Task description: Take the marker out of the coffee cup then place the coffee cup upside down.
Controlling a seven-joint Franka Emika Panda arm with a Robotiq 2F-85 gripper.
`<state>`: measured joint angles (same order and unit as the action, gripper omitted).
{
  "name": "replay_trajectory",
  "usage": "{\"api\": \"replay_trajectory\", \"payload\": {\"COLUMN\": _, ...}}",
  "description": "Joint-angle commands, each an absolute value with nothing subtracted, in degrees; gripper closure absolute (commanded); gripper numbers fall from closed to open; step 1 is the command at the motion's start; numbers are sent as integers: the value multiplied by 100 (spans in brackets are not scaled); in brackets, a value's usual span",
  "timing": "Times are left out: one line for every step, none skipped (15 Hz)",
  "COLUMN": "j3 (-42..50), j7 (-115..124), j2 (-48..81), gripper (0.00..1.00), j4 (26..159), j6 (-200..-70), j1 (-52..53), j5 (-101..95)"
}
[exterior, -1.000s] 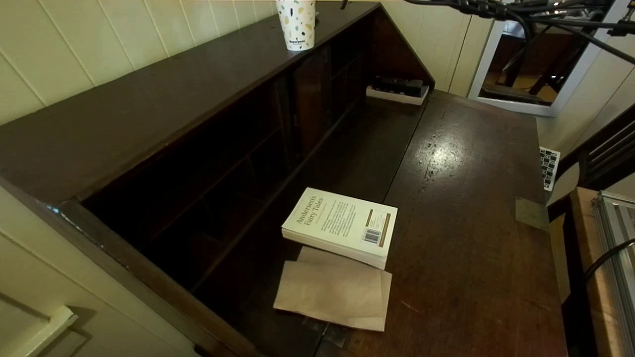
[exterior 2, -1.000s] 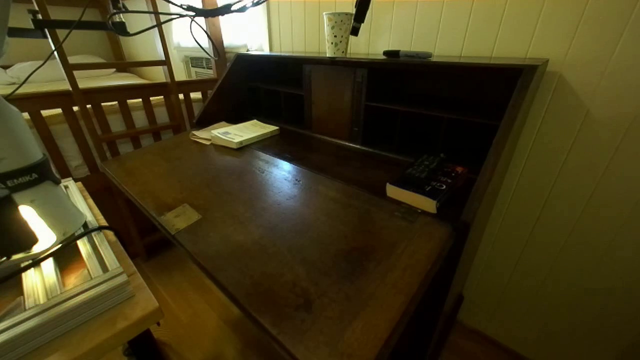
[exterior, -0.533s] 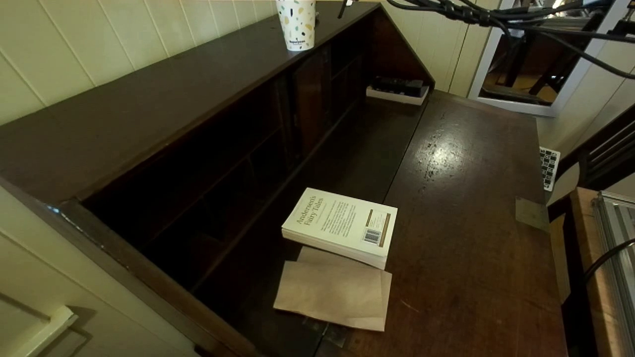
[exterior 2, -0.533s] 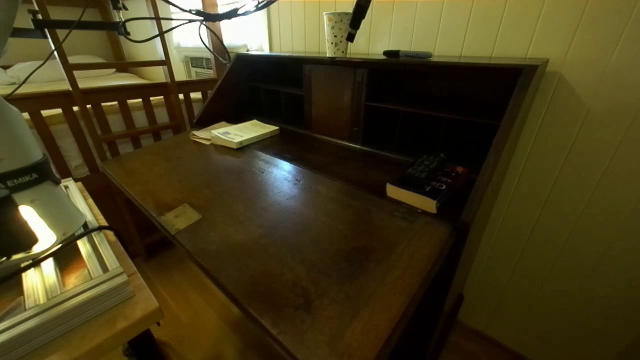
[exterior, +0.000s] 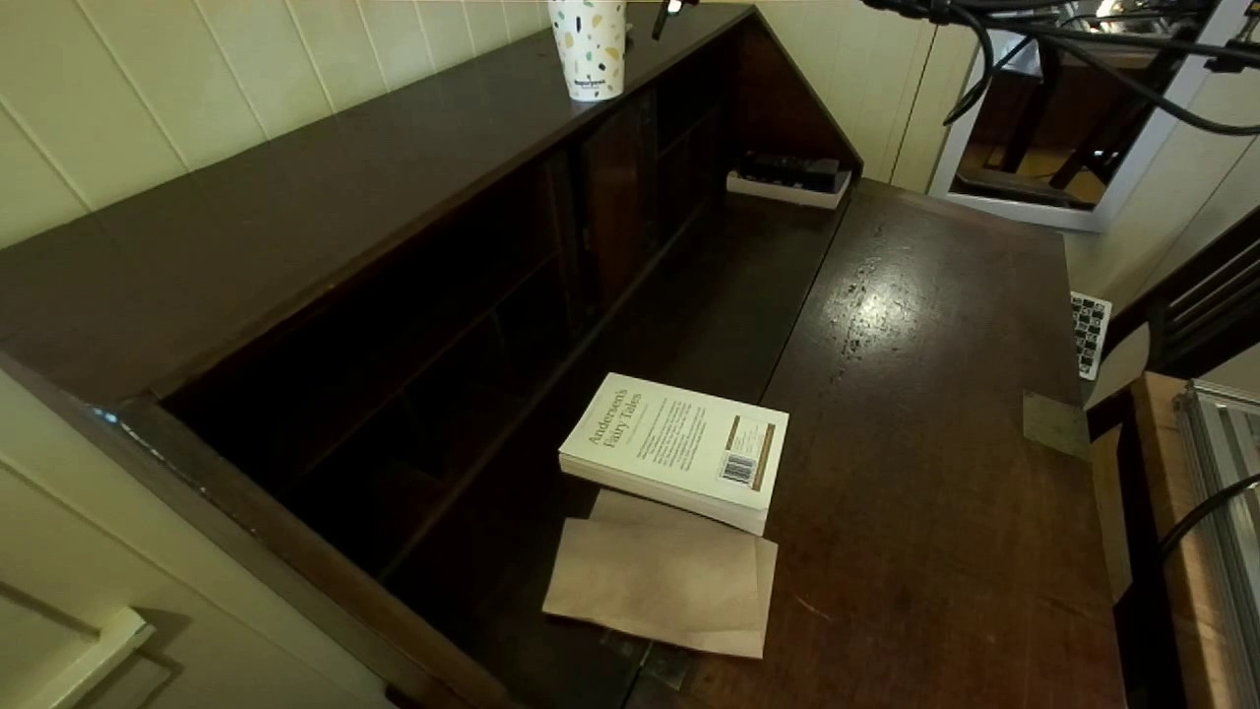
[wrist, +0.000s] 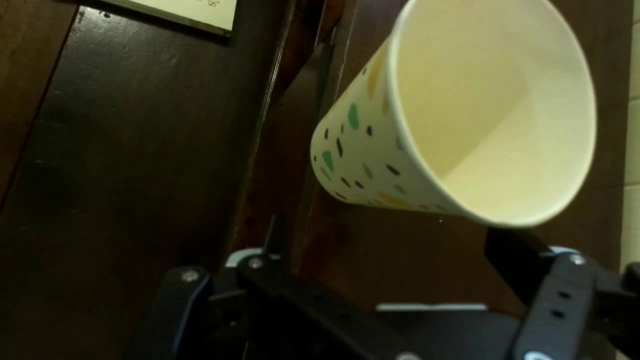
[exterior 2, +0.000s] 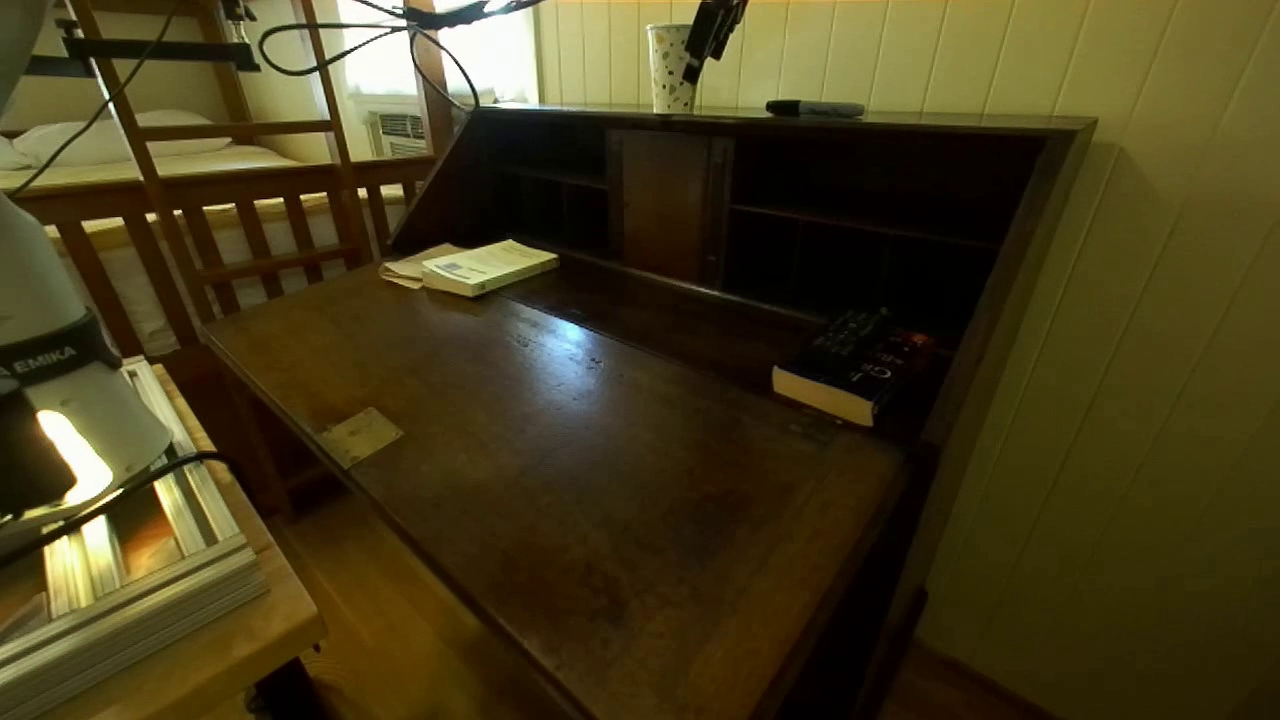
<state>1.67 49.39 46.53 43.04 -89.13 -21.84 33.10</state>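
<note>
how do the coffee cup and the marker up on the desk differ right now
The coffee cup stands upright, while the marker lies on its side. The coffee cup is white with coloured specks; the marker looks dark. The coffee cup is broad, tapered and open at the top, whereas the marker is slim. Both rest on the desk's top ledge.

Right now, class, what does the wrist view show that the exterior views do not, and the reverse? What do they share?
Only the wrist view: the pale inside of the coffee cup; its bottom is hard to make out.

Only the exterior views: in an exterior view, the marker lying on top of the desk; in both exterior views, the dark book and the brown paper.

Shared: the coffee cup, the pincer, the desk and the pale book, of which the wrist view catches only a corner.
</note>
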Motion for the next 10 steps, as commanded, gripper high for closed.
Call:
{"api": "replay_trajectory", "payload": {"j3": -13, "j7": 5391, "j2": 4935, "gripper": 0, "j4": 3811, "j6": -8615, "j1": -2315, "j5": 3441}}
{"api": "replay_trajectory", "payload": {"j3": -45, "j7": 5450, "j2": 4956, "gripper": 0, "j4": 3787, "j6": -8556, "j1": -2333, "j5": 3455}}
{"api": "replay_trajectory", "payload": {"j3": -71, "j7": 5518, "j2": 4984, "gripper": 0, "j4": 3760, "j6": -8500, "j1": -2349, "j5": 3466}}
{"api": "replay_trajectory", "payload": {"j3": -90, "j7": 5581, "j2": 5019, "gripper": 0, "j4": 3710, "j6": -8457, "j1": -2357, "j5": 3460}}
{"api": "replay_trajectory", "payload": {"j3": -114, "j7": 5639, "j2": 5051, "gripper": 0, "j4": 3679, "j6": -8431, "j1": -2368, "j5": 3469}}
{"api": "replay_trajectory", "payload": {"j3": -135, "j7": 5708, "j2": 5085, "gripper": 0, "j4": 3648, "j6": -8445, "j1": -2376, "j5": 3483}}
{"api": "replay_trajectory", "payload": {"j3": -155, "j7": 5767, "j2": 5118, "gripper": 0, "j4": 3614, "j6": -8458, "j1": -2383, "j5": 3487}}
{"api": "replay_trajectory", "payload": {"j3": -181, "j7": 5820, "j2": 5139, "gripper": 0, "j4": 3591, "j6": -8452, "j1": -2394, "j5": 3495}}
{"api": "replay_trajectory", "payload": {"j3": -210, "j7": 5871, "j2": 5181, "gripper": 0, "j4": 3545, "j6": -8471, "j1": -2403, "j5": 3507}}
{"api": "replay_trajectory", "payload": {"j3": -239, "j7": 5906, "j2": 5215, "gripper": 0, "j4": 3508, "j6": -8460, "j1": -2402, "j5": 3506}}
